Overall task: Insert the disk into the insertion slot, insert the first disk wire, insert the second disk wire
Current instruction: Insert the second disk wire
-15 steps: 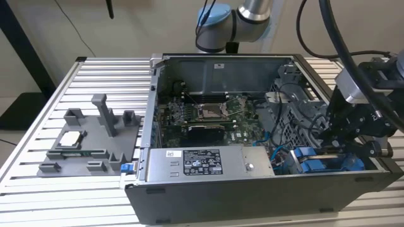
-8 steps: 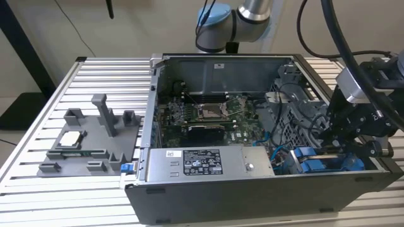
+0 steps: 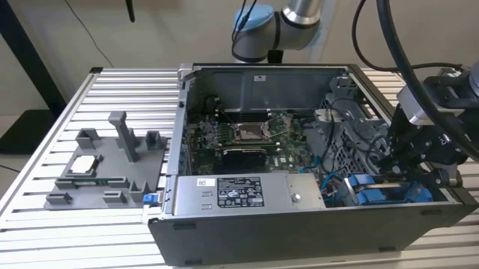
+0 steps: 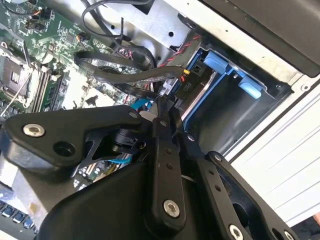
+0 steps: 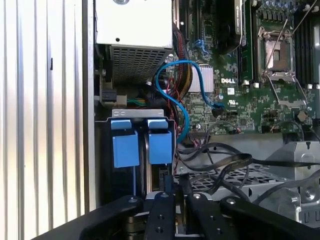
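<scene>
The disk (image 4: 202, 93) sits on edge inside the insertion slot (image 5: 137, 113), clipped in its blue carrier (image 4: 220, 65); in the exterior view its blue frame (image 3: 368, 193) shows at the open case's near right corner. A black flat wire (image 4: 125, 75) runs to a black connector (image 4: 171, 88) at the disk's end, beside a plug with red and black leads (image 4: 192, 75). My gripper (image 4: 166, 106) is shut on that black connector, pressed against the disk's edge. In the first wrist view the gripper (image 5: 175, 192) hangs just beyond the two blue carrier tabs (image 5: 125, 147). In the exterior view it (image 3: 404, 171) reaches down into the case.
The grey power-supply box (image 3: 239, 193) lies along the case's near wall, the motherboard (image 3: 247, 134) behind it. A blue cable (image 5: 175, 80) and loose black cables (image 5: 225, 160) cross near the cage. A grey fixture tray (image 3: 105, 168) rests on the slatted table (image 3: 112, 89) at the exterior view's left.
</scene>
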`<state>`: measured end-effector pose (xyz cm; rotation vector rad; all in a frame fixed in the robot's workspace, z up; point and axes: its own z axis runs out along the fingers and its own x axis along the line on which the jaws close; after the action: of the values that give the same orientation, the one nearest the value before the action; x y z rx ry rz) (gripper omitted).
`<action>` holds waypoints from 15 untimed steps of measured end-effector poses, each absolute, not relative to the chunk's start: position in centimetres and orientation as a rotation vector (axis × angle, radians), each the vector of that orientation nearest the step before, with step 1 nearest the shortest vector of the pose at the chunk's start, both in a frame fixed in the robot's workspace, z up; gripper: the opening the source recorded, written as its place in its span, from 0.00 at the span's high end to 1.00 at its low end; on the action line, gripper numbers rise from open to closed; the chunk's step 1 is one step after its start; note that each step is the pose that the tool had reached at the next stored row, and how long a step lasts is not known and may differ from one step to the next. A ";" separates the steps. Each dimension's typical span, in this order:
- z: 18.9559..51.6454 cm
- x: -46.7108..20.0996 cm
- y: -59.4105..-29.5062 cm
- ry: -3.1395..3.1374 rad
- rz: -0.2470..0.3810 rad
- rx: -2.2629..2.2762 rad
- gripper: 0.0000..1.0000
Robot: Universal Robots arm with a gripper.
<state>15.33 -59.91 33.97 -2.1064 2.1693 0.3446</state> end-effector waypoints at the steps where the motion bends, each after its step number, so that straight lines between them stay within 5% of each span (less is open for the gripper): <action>1: 34.0 15.4 -59.9 2.172 0.348 -2.106 0.84; 15: 34.0 16.1 -60.1 2.226 0.378 -2.103 0.84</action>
<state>16.14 -60.14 33.95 -2.1026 2.2264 0.3785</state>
